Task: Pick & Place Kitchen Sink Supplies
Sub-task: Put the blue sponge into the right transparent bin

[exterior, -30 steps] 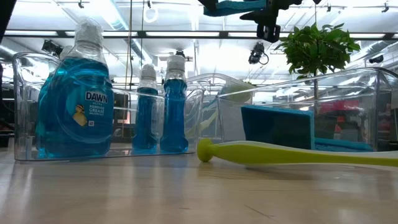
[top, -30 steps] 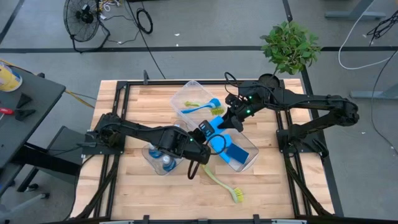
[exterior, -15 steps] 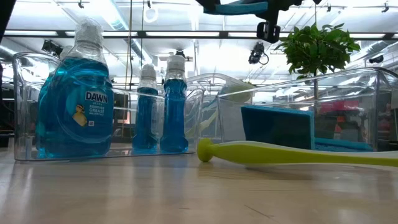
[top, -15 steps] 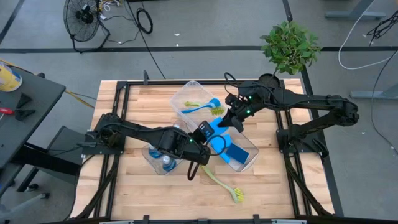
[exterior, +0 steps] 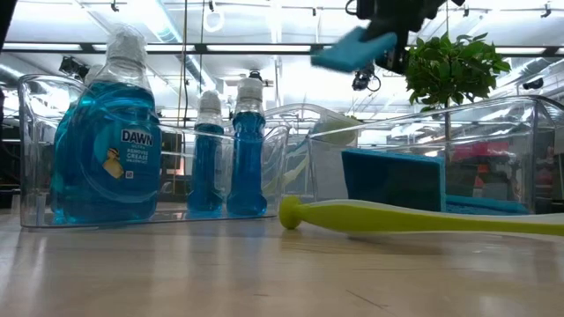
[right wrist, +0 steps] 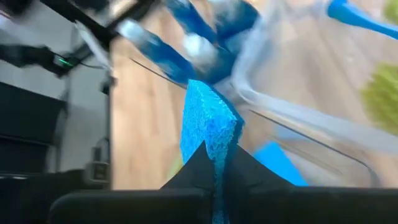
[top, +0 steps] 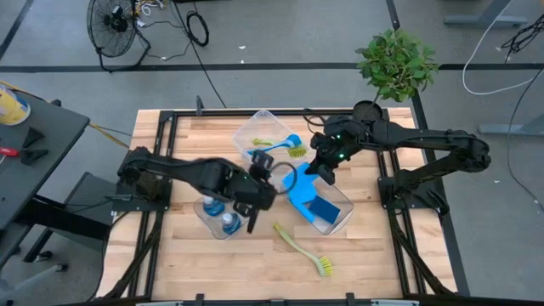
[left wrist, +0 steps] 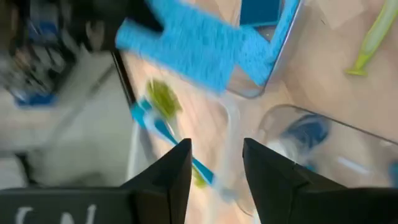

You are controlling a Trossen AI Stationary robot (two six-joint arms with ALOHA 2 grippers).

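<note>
My right gripper (top: 316, 170) is shut on a flat light-blue sponge (top: 297, 189) above the near-right clear bin (top: 344, 212), which holds a dark-blue sponge (top: 321, 210). In the low view the light-blue sponge (exterior: 352, 48) hangs high under the right gripper (exterior: 392, 31). My left gripper (left wrist: 214, 163) stands open and empty a short way left of the sponge (left wrist: 193, 50). A yellow-green brush (top: 302, 246) lies flat on the table. Bottles of blue liquid (exterior: 110, 141) stand in the left bin (top: 208, 223). My right gripper pinches the light-blue sponge between its two fingers across its flat faces, at one end (right wrist: 212, 146). The fingers come slanting down from the table's far right. The sponge sticks out tilted beyond the fingertips, clear of the bins and the table.
A far clear bin (top: 255, 127) holds a blue brush (top: 276, 151) and a yellow-green one. A potted plant (top: 395, 64) stands at the far right corner. Bare wood lies along the near edge, around the loose brush.
The sponge has passed from my left gripper to my right. My right gripper has shut on it; my left gripper has opened, let go, rolled and drawn back toward the table's left. The sponge, level before, now tilts downward from the right gripper.
</note>
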